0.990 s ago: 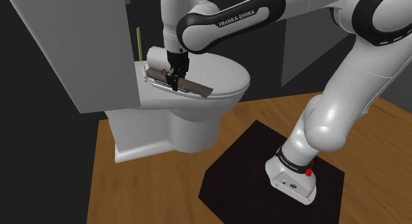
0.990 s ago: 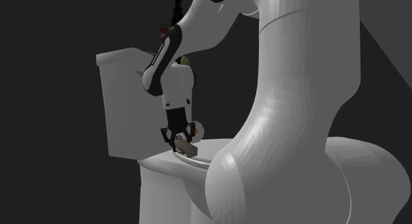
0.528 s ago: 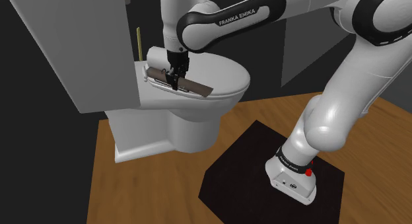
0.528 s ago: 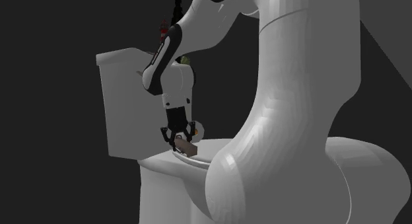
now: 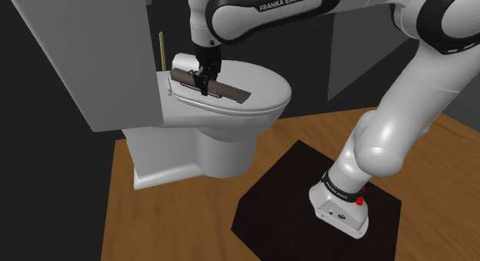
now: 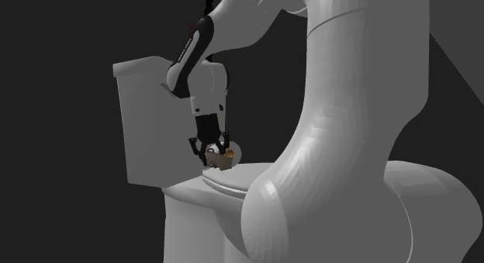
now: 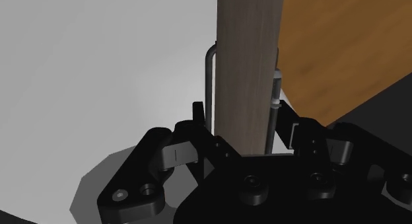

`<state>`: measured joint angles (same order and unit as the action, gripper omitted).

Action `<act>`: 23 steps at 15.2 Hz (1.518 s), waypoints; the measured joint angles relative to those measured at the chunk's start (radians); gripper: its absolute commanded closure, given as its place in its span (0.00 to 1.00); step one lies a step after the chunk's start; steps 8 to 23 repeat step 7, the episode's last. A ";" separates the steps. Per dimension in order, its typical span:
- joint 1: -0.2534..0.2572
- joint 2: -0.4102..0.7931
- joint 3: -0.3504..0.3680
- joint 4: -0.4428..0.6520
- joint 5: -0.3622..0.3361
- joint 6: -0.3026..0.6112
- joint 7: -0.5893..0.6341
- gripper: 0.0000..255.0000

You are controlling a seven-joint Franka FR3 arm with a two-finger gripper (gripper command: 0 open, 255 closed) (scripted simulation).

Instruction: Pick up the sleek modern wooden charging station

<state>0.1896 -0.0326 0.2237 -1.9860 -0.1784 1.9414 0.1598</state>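
LIFT-OFF: The gripper (image 5: 203, 80), clamped across the brown wooden station (image 5: 227, 92), has raised it off the white toilet lid (image 5: 265, 88), where it lay half a second ago. The station now hangs just above the lid, near a white cylinder (image 5: 181, 64) at the back. The fingers (image 7: 197, 117) press its long edges. Clearance looks slight, though the dim second exterior view cannot confirm it. The pick seems nearly done, with more lift to come.

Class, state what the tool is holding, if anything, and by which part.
The wooden charging station, clasped across its width by the tool, about midway along its length.
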 measured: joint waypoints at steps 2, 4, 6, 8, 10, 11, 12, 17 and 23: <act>0.001 -0.006 0.001 0.022 0.003 -0.028 -0.004 1.00; 0.001 -0.010 0.000 0.043 0.006 -0.052 -0.010 1.00; 0.001 -0.017 0.001 0.063 0.009 -0.078 -0.014 1.00; 0.001 -0.017 0.000 0.070 0.009 -0.085 -0.016 1.00; 0.001 -0.017 0.000 0.070 0.009 -0.085 -0.016 1.00; 0.001 -0.017 0.000 0.070 0.009 -0.085 -0.016 1.00; 0.001 -0.017 0.000 0.070 0.009 -0.085 -0.016 1.00; 0.001 -0.017 0.000 0.070 0.009 -0.085 -0.016 1.00; 0.001 -0.017 0.000 0.070 0.009 -0.085 -0.016 1.00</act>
